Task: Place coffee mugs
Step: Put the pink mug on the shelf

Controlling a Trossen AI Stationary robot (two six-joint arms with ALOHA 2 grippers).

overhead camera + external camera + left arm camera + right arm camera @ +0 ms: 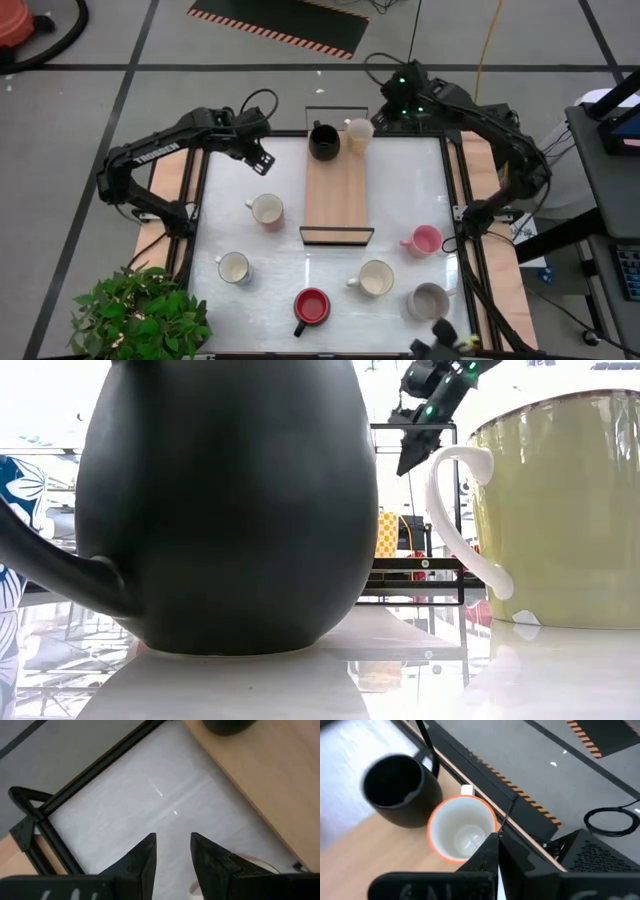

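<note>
Mugs spread across white tabletop (290,255) and wood tray (336,195). Black mug (323,141) and cream mug (358,134) upright on tray's far end, side by side, close together. Seen huge in low view, front-centre mug, black outside (225,500), on one side, white mug (560,510) right of it on other, handle turned toward black one. Remaining six on tabletop, all upright: white mug (266,210) beside tray on left side; second white mug (234,268) nearer front left; red mug (311,307) at front centre, dark handle; third white mug (375,278) right of red; pink mug (424,240) near tray's right side; grey mug (428,301) at front right.

Left pincer (262,157) over tabletop's far-left part, between table frame and tray, well apart from every mug. In left wrist view, fingers (145,862) partly parted with narrow gap, grasping nothing, bare tabletop beneath; black mug's edge (227,725) just visible on tray.

Right pincer (496,852) clenched, fingers pressed together, empty, moving well above table, to right of cream mug (460,832); black mug (400,790) next to it. Right arm (470,120) reaching in from far-right corner, pincer end by tray's far edge.

Green plant (140,320) at front-left corner.
</note>
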